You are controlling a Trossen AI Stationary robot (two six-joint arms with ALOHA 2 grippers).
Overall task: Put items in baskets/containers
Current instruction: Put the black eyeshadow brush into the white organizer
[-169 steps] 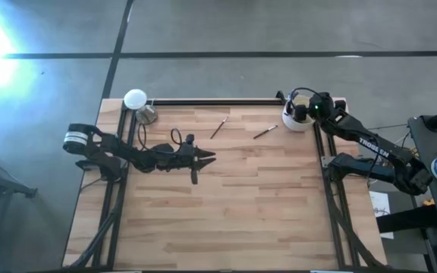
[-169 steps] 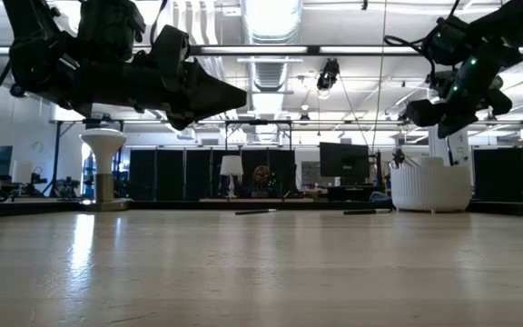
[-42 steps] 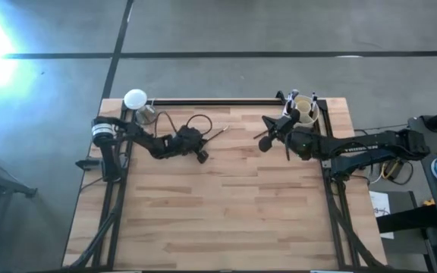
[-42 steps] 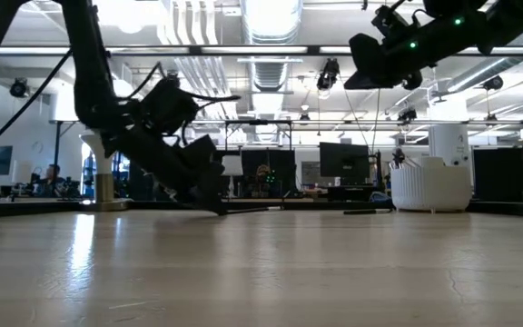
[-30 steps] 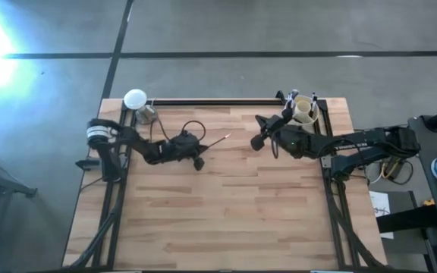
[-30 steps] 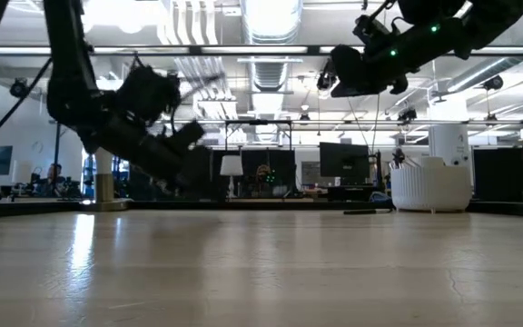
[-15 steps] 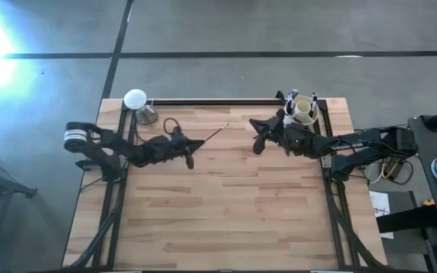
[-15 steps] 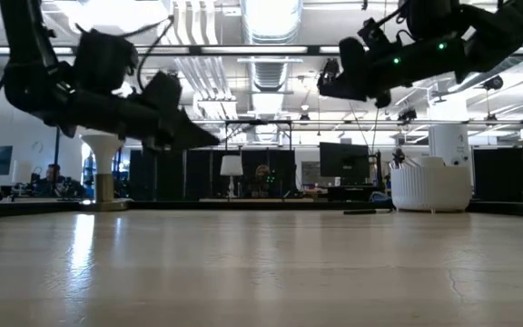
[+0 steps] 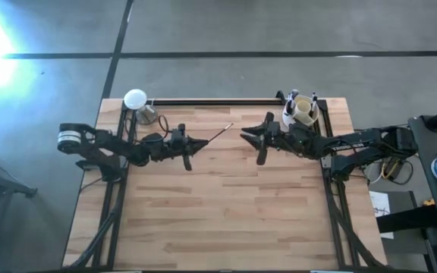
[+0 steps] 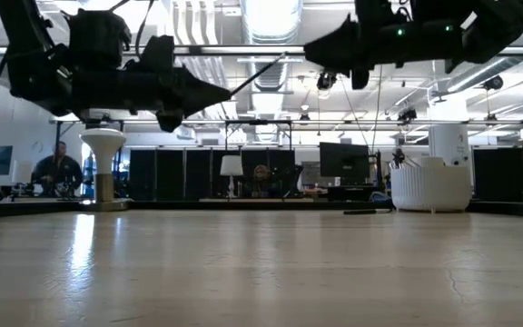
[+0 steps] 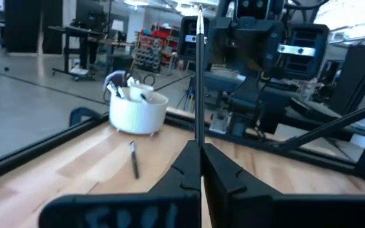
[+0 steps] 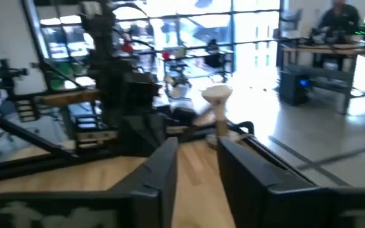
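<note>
Your cup (image 9: 301, 112) at the far right corner already holds several brushes. Your left gripper (image 9: 199, 142) is clamped on one brush (image 9: 218, 134), lifted mid-table toward the right gripper (image 9: 246, 135), whose fingers stand apart, empty. One more brush (image 11: 133, 159) lies near the cup.

Robotics lab in an open industrial hall

Beyond the wooden table (image 10: 261, 263) stand dark workbenches with a monitor (image 10: 343, 160), exposed ceiling ducts (image 10: 271, 68) hang above it, and a person (image 10: 58, 168) sits at its far left.
</note>
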